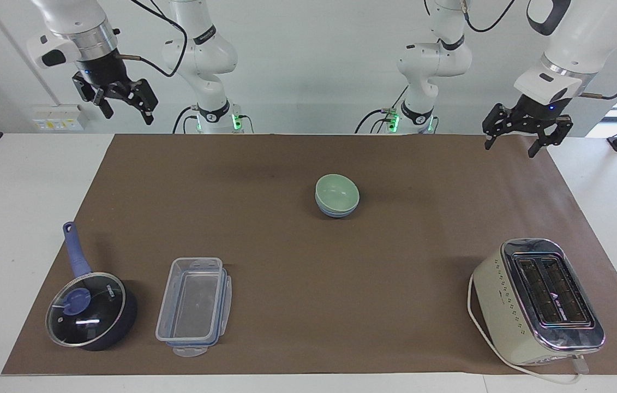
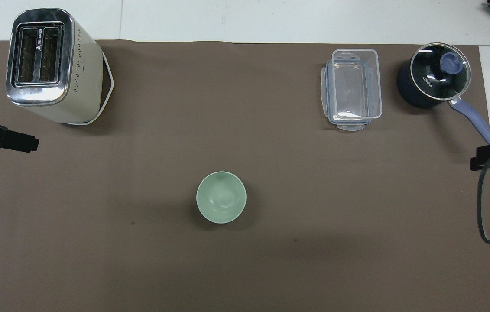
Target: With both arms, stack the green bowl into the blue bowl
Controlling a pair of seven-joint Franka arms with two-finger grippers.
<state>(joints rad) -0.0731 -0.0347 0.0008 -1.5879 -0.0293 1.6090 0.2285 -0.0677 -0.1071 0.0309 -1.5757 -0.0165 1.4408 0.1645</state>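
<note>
The green bowl (image 1: pixel 336 192) sits nested inside the blue bowl (image 1: pixel 334 212) near the middle of the brown mat; only the blue bowl's lower rim shows under it. In the overhead view the green bowl (image 2: pixel 221 197) hides the blue bowl. My left gripper (image 1: pixel 511 141) is open and empty, raised over the mat's corner at the left arm's end; one finger (image 2: pixel 19 143) shows in the overhead view. My right gripper (image 1: pixel 125 112) is open and empty, raised high over the table edge at the right arm's end; one finger (image 2: pixel 487 152) shows in the overhead view.
A cream toaster (image 1: pixel 543 300) stands far from the robots at the left arm's end. A clear plastic container (image 1: pixel 193 305) and a dark blue saucepan with glass lid (image 1: pixel 87 308) lie far from the robots at the right arm's end. Two static white arms (image 1: pixel 207 60) stand at the back.
</note>
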